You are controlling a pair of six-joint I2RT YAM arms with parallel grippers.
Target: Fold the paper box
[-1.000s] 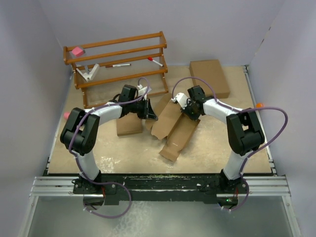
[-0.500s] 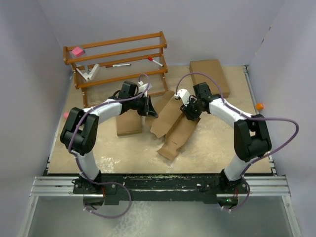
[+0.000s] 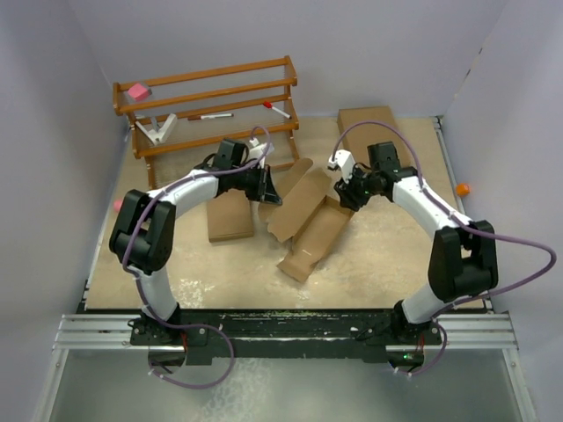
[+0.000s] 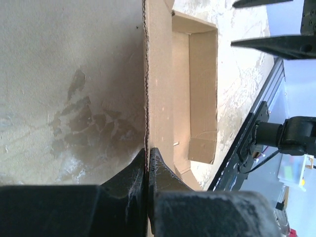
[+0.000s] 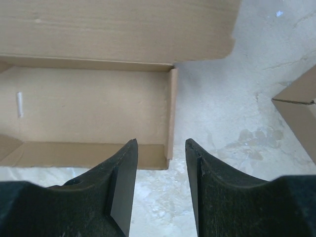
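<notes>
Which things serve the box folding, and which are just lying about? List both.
Job: paper box; left pincer, shut on its flap; right pincer, open.
Lying about: wooden rack; large flat brown box; smaller brown box; pink item on the rack.

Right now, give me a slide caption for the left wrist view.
Left hand pinching a flap edge of the open paper box.

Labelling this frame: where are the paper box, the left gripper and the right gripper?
paper box (image 3: 318, 233): top view, tray floor.
left gripper (image 4: 147, 152): left wrist view, between shut fingertips.
right gripper (image 5: 161, 144): right wrist view, between open fingertips.
</notes>
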